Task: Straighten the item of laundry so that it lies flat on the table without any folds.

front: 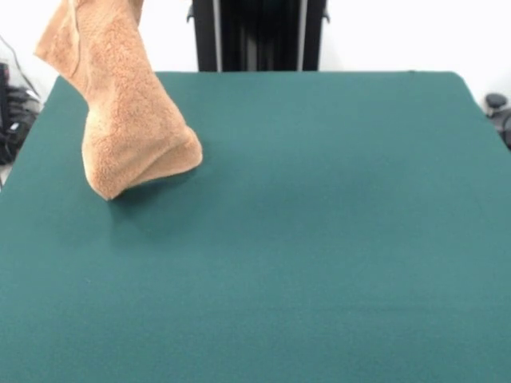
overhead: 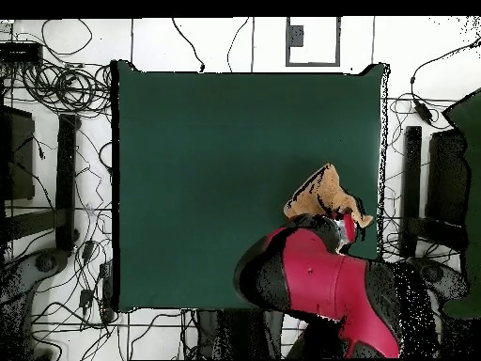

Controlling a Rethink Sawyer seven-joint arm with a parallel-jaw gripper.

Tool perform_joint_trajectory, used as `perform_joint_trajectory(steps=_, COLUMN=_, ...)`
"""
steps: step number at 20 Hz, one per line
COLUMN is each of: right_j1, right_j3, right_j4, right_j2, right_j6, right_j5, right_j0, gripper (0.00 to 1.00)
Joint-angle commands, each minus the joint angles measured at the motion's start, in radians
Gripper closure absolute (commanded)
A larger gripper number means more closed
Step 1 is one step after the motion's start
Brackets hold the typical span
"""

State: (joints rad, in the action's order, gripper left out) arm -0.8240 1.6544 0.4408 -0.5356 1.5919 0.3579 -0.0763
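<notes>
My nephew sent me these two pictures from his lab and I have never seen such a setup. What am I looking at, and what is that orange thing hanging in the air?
These are two views of one moment. One camera faces the robot across a green table; the other looks straight down, with the robot at the picture's bottom. The red and black shape there is the robot's arm, reaching over the table. The orange thing is a small towel. It hangs bunched and twisted from above, its top running out of the front picture, its lower end at or just above the table. From overhead it shows beside the arm's end. The gripper itself shows there too, nearly shut on the towel's top. Nothing else lies on the table.
</notes>
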Motion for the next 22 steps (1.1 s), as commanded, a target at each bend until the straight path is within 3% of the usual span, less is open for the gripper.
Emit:
perform_joint_trajectory(steps=1, right_j1=-0.005, right_j3=-0.002, right_j4=0.056, right_j2=0.143, right_j6=-0.071, right_j5=0.099, right_j0=0.002, gripper=1.0)
perform_joint_trajectory(steps=22, right_j1=-0.069, right_j3=-0.016, right_j4=0.081, right_j2=0.179, right_j6=-0.137, right_j5=0.184, right_j0=0.04, gripper=1.0)
